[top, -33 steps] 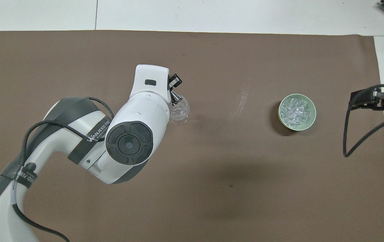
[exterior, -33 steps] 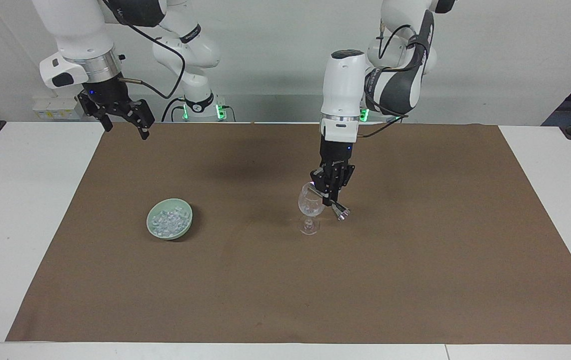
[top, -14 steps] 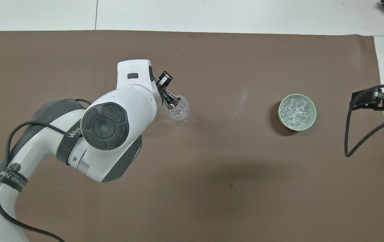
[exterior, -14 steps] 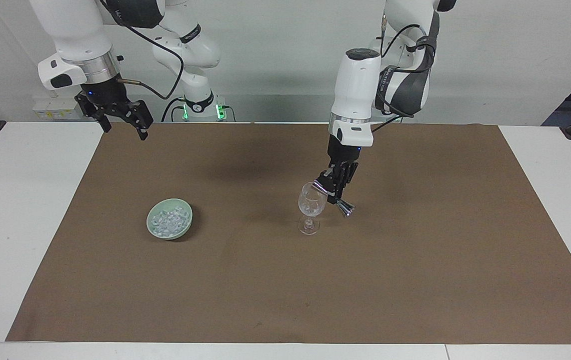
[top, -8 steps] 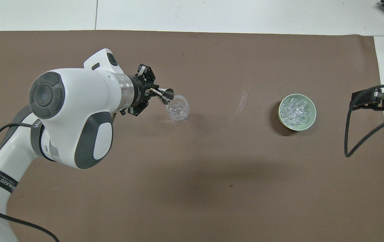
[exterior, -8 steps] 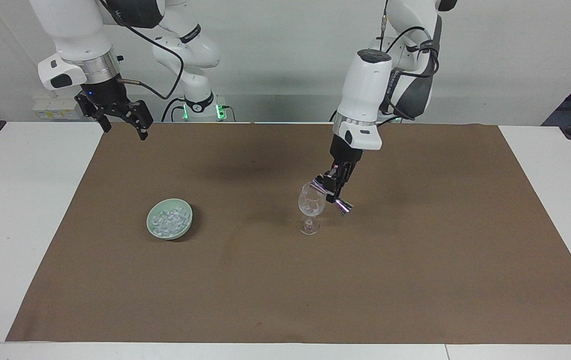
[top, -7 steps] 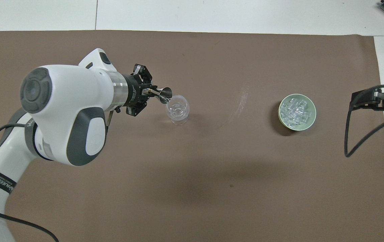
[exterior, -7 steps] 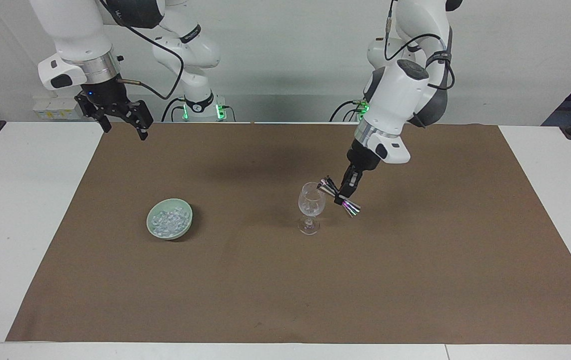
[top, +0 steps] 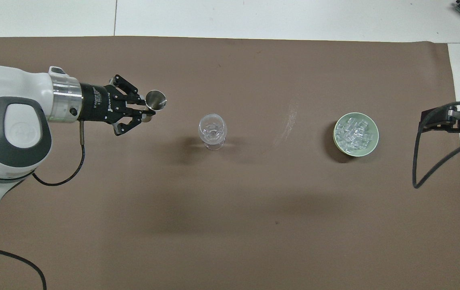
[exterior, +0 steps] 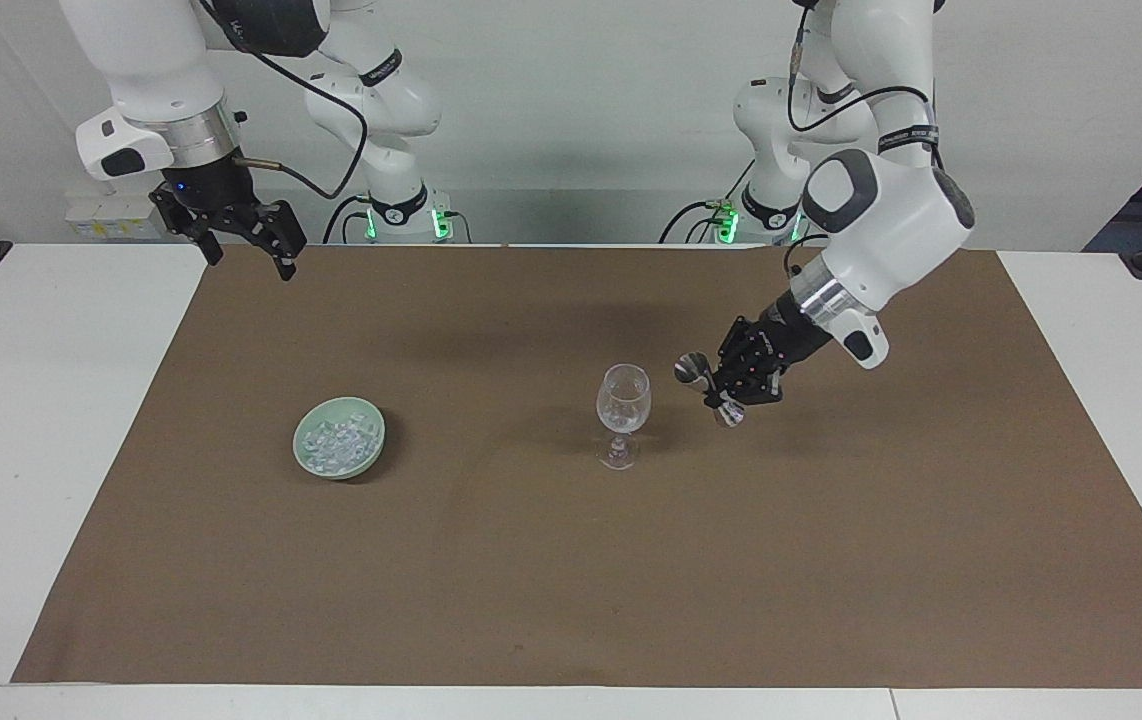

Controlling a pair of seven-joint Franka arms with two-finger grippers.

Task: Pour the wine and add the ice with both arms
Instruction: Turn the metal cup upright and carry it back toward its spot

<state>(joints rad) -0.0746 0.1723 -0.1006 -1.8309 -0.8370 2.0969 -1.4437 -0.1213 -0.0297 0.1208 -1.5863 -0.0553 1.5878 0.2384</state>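
Left hand [exterior: 721,388] clamps jigger [top: 155,100] beside glass [exterior: 623,398], clear for ice [exterior: 336,441]; right hand [exterior: 249,238] waits, wide.

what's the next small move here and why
Probably the left hand sets the metal jigger down on the brown mat: it holds the jigger clear of the wine glass, while the ice sits untouched in the green bowl.
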